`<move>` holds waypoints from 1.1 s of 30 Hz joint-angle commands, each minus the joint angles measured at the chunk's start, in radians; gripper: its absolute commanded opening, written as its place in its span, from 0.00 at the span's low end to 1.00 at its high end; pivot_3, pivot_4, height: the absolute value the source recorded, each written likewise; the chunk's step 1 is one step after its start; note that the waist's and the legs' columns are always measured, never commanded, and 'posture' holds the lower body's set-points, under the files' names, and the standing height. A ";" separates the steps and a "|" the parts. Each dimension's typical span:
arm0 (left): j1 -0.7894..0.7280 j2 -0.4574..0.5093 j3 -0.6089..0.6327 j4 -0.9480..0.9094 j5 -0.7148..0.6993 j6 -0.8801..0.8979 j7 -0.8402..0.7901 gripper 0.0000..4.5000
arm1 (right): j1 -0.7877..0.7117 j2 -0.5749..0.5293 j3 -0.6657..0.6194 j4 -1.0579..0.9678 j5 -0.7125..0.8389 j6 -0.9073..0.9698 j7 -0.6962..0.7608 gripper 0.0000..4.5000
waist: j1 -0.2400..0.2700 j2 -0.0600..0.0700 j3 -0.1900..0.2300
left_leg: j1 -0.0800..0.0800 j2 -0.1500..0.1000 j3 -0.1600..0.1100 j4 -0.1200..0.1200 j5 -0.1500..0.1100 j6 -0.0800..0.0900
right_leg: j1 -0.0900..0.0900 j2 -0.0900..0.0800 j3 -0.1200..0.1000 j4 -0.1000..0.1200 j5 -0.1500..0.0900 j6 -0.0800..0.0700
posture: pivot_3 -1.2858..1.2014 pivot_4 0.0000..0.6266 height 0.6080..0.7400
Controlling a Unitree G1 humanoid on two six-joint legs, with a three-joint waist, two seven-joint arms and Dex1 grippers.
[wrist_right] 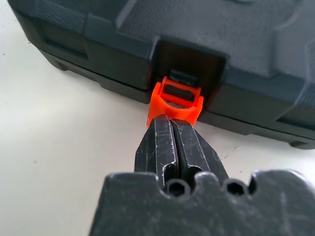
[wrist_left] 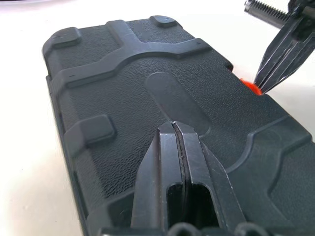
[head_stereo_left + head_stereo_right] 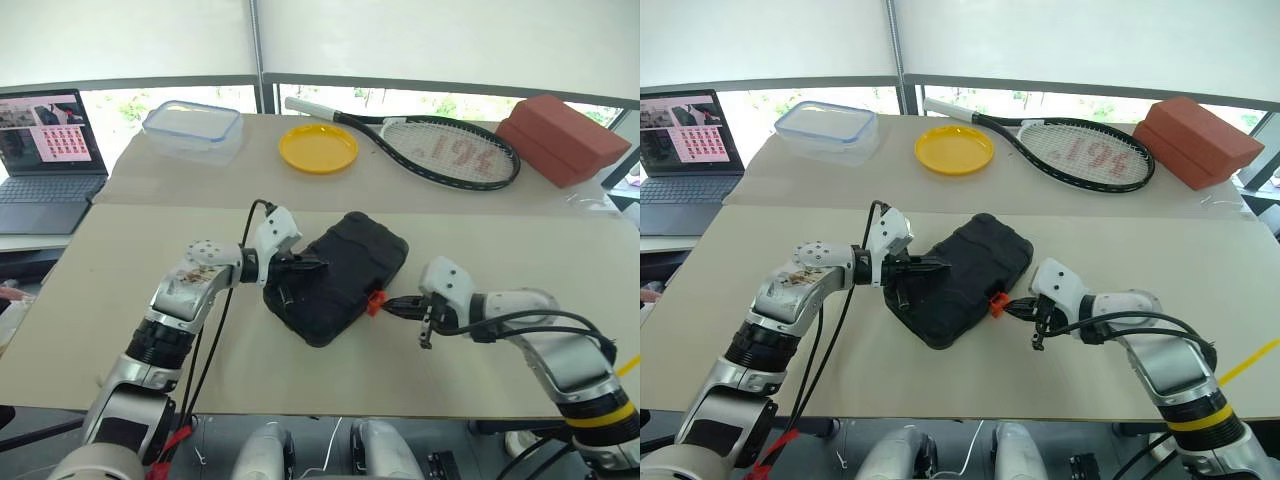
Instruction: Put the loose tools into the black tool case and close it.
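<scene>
Black moulded-plastic tool case [image 3: 338, 276] shut, lying mid-frame on beige worktop [image 3: 120, 300], long axis running diagonally. Orange latch [image 1: 175, 101] just beyond right fingers [image 1: 173, 132], pressed together. Left fingers [image 2: 177, 140] together, resting on lid.

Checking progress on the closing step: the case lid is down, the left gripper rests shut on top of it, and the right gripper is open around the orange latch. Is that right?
Not quite. The right gripper is shut, its fingertips against the orange latch, as the right wrist view shows. The rest holds: the case is closed, and the left gripper rests shut on its lid.
</scene>
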 commanded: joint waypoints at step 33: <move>0.018 -0.007 -0.057 0.027 0.025 0.022 -0.025 0.00 | 0.098 -0.005 -0.080 -0.094 0.062 0.145 -0.095 0.02 | -0.006 0.000 0.000 | 0.004 0.001 0.000 -0.002 0.000 0.000 | 0.002 0.000 0.001 0.001 0.000 -0.001 | 0.52 0.24 1.00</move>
